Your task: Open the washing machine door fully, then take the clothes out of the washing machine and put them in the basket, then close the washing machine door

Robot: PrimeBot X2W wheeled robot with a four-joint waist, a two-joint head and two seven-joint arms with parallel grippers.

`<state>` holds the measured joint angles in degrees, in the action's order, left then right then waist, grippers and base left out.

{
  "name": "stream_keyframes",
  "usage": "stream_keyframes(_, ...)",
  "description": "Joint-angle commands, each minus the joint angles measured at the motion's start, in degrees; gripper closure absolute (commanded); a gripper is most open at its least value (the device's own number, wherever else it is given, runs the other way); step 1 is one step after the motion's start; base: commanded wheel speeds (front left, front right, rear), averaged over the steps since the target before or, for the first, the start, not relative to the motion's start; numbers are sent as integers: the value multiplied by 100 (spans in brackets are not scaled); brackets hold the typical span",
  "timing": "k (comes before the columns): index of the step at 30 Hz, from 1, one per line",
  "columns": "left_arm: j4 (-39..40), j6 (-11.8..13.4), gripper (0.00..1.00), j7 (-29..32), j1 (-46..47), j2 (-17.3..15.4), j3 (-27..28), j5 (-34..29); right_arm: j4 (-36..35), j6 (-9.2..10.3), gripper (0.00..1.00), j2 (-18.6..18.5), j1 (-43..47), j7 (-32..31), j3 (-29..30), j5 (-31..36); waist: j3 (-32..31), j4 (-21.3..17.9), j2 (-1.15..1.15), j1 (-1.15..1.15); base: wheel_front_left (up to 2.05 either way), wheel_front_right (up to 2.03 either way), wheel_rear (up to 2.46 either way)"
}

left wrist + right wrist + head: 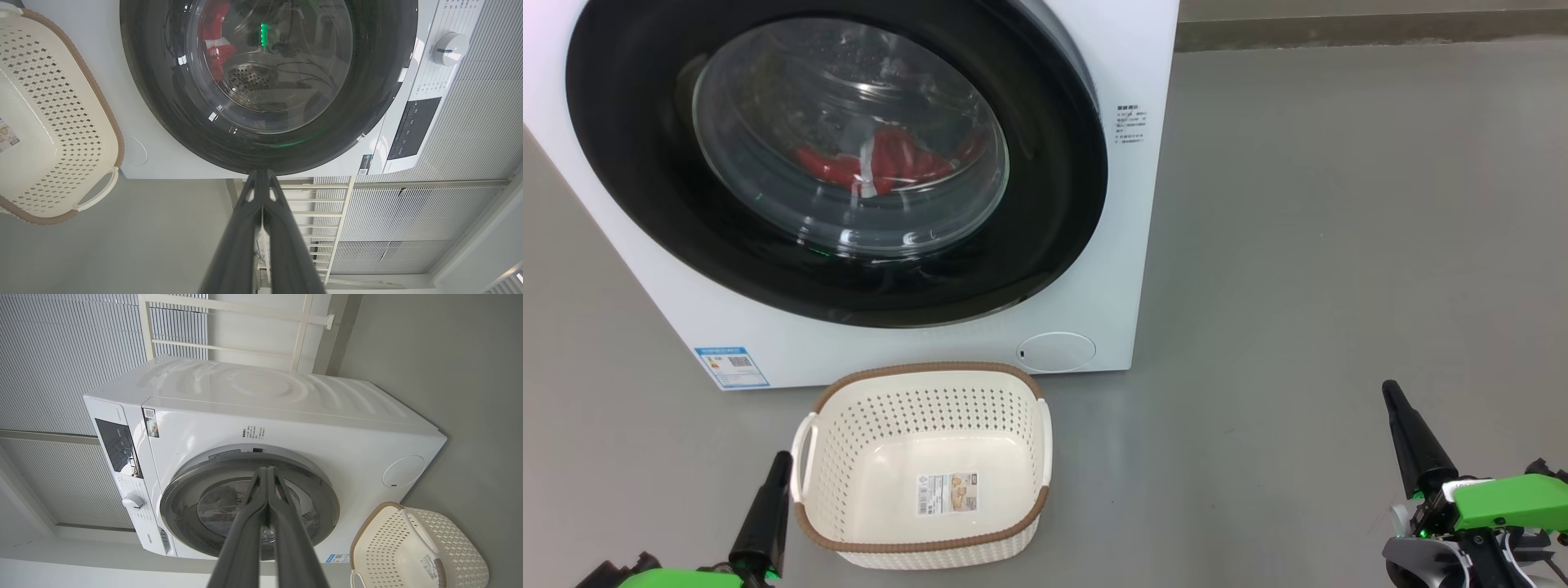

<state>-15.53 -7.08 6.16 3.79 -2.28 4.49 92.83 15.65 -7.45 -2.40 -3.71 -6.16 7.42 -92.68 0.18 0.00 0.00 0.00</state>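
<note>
My left gripper (781, 461) and my right gripper (1392, 396) each have their fingers pressed together, clamping nothing. The left sits low beside a handle of the basket (923, 369); the right is well apart over grey floor (1339, 245). The washing machine door (1054, 204) stands slightly ajar on the washing machine (1147, 245), its glass between me and the red clothes (882, 163). The basket stands just before the round flap (1058, 352).
</note>
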Motion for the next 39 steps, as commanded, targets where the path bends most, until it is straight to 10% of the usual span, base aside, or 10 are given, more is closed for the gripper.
stream_keyframes(1,149,-41,100,32,240,-65,203,-66,-163,-3,100,-53,-247,-32,-91,51,0,0,0,0,0,0,0)
stream_keyframes(39,149,-41,100,35,240,-62,206,-69,-163,-3,100,-50,-248,-35,-87,54,0,0,0,0,0,0,0)
